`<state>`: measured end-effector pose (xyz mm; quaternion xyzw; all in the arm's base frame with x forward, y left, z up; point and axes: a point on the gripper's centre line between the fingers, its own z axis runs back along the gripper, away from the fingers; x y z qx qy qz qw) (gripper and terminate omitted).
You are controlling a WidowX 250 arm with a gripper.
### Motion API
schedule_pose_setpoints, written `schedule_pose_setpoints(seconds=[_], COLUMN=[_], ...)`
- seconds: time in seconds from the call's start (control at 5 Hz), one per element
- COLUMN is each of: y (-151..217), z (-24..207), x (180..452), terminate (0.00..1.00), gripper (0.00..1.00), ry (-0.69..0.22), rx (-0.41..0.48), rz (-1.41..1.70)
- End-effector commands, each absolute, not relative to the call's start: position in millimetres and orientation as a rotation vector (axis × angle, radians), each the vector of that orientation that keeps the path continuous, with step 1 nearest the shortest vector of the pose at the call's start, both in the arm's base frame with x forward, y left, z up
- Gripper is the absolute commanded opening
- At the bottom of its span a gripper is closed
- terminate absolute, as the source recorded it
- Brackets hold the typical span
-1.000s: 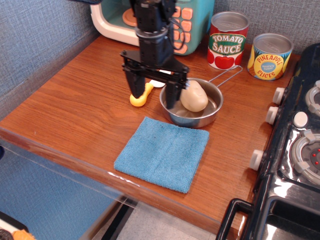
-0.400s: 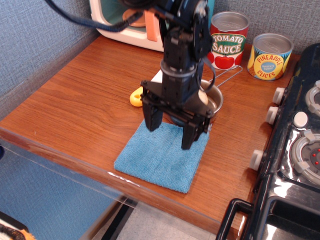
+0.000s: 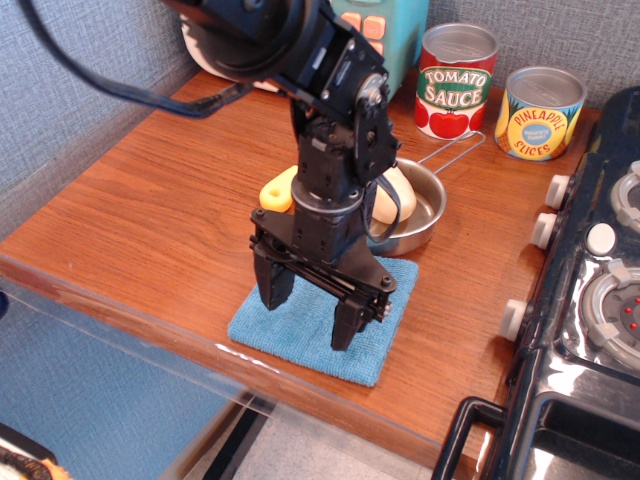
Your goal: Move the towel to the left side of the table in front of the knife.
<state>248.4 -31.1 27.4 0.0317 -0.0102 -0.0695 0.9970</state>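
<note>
Observation.image: pincer spread wide, fingertips on blue towel.

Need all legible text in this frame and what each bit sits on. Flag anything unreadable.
"TOMATO SAUCE": on the red-labelled tin can at the back of the table.
"PINEAPPLE SLICES": on the yellow-labelled tin can beside it.
A small blue oval between "PINEAPPLE" and "SLICES" holds text too small to read.
The orange buttons on the teal toy microwave show no readable marks.
No text visible on the blue square towel, the black gripper, or the black stove.
</note>
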Motion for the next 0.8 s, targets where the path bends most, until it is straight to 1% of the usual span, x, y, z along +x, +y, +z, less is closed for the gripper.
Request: schedule_pose_setpoints(seconds=[0.0,0.2,0.4,0.6], y=[-32.4,-30.6,-25.5,-23.9], z=[23.6,35.8,23.3,14.3], x=[259.5,269.7,269.9,265.9], terminate=[0.0,0.0,0.0,0.0], gripper=[1.0,1.0,1.0,1.0], ry=[-0.189,-0.292,-0.228,-0.127], rx=[0.014,-0.006,-0.02,-0.029], rz=[-0.092,-0.06,-0.048,-0.048])
